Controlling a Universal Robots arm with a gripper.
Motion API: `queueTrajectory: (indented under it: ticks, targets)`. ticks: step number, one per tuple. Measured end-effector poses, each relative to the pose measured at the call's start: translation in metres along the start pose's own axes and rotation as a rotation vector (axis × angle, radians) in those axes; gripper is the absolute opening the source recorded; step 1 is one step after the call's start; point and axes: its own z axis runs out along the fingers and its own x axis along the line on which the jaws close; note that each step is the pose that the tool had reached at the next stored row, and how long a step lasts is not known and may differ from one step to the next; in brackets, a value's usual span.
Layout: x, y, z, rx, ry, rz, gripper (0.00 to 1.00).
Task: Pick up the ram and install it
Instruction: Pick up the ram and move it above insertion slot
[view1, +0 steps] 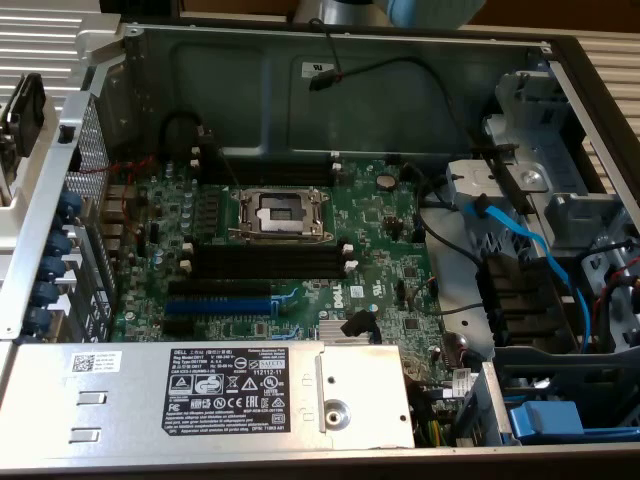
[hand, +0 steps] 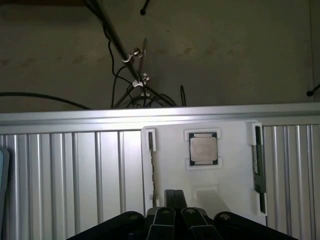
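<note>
Just ahead of the claw (hand: 175, 199) lies a white tray (hand: 230, 175) on a ribbed metal surface (hand: 75, 175). The claw's fingers are pressed together, pinching nothing and touching nothing. Straight beyond the fingertips a processor chip (hand: 203, 148) sits in its pocket. The ram (hand: 258, 165) stands on edge in clips at the tray's border, off to one side of the claw and apart from it.
</note>
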Motion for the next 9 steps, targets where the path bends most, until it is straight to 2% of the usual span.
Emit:
queueTrajectory:
  ticks: [1, 4, 5, 7, 9]
  targets:
    - [0.000, 0.0001, 0.0001, 0.0017, -0.0001, 0.000, 0.10]
    - [0.002, -0.0002, 0.0013, 0.0206, -0.0026, 0.000, 0.10]
    - [0.003, -0.0001, 0.0017, 0.0229, -0.0035, 0.000, 0.10]
    - [0.005, -0.0003, 0.0019, 0.0228, -0.0048, 0.000, 0.10]
    - [0.011, -0.0006, 0.0042, 0.0225, -0.0124, 0.000, 0.10]
